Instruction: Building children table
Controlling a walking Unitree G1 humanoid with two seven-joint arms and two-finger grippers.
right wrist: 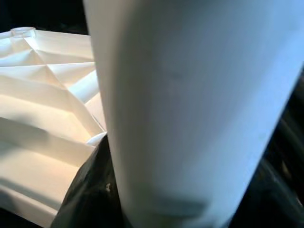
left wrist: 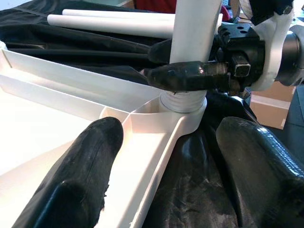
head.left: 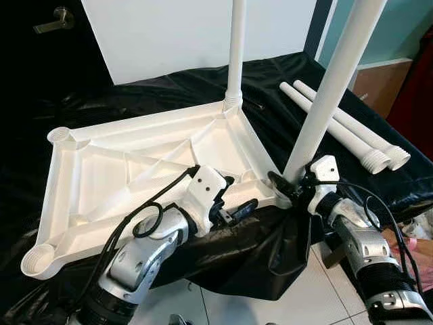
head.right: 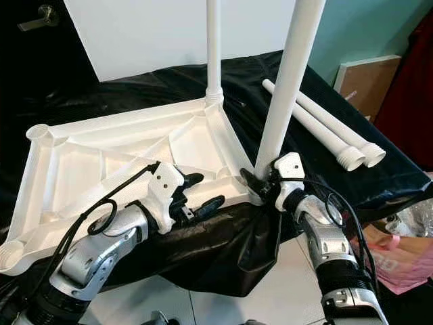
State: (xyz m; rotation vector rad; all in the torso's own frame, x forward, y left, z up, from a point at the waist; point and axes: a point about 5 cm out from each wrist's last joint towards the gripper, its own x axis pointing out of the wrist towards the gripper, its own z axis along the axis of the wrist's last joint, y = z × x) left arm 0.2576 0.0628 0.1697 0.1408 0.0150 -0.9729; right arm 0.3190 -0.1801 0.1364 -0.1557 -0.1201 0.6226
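A white table top (head.left: 135,169) lies upside down on a black cloth. One white leg (head.left: 236,47) stands in its far corner socket. A second leg (head.left: 331,88) stands in the near right corner socket (left wrist: 183,102). My right gripper (head.left: 284,184) is shut on this leg just above the socket, and the leg (right wrist: 190,104) looms close in the right wrist view. My left gripper (head.left: 240,193) is open, its fingers (left wrist: 90,161) straddling the top's near edge beside that corner. Two loose legs (head.left: 345,128) lie on the cloth to the right.
Two empty sockets sit at the top's left corners (head.left: 59,134) (head.left: 37,257). The black cloth (head.left: 257,250) hangs over the front edge above a tiled floor (head.left: 311,291). A white board (head.left: 169,34) stands behind, and a wooden panel (head.left: 379,81) at the right.
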